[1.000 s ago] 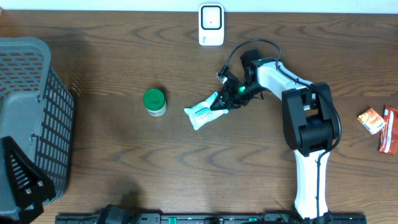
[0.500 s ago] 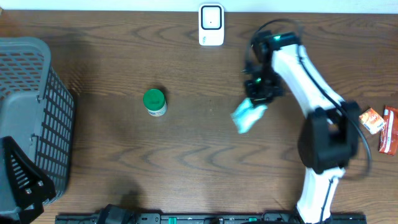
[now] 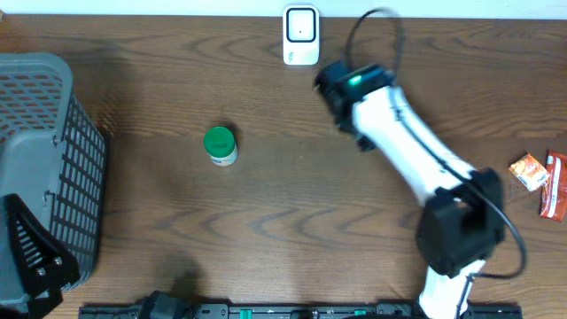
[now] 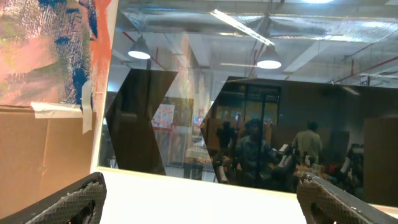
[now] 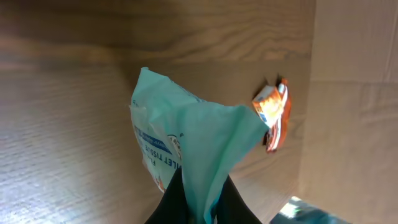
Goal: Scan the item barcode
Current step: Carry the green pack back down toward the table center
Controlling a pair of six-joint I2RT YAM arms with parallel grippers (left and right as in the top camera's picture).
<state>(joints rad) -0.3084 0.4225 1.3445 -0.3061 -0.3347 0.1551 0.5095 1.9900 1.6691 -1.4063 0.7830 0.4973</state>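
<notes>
The item is a teal tissue pack (image 5: 186, 140), and my right gripper (image 5: 199, 208) is shut on its crimped end, so the pack hangs above the wooden table in the right wrist view. From overhead, the right arm's wrist (image 3: 347, 87) is raised just below and right of the white barcode scanner (image 3: 301, 35). The pack itself is hidden under the arm there. My left gripper (image 4: 199, 205) is open with nothing between its fingers, and its camera looks out at the room. The left arm (image 3: 35, 257) is held high.
A green-lidded bottle (image 3: 220, 144) stands left of centre. A grey mesh basket (image 3: 44, 133) fills the left edge. Orange and red snack packets (image 3: 532, 170) lie at the right edge, and one orange packet (image 5: 272, 112) shows beyond the held pack.
The right arm has lifted the tissue pack off the table and swung it up and to the right. The left arm has not moved.
</notes>
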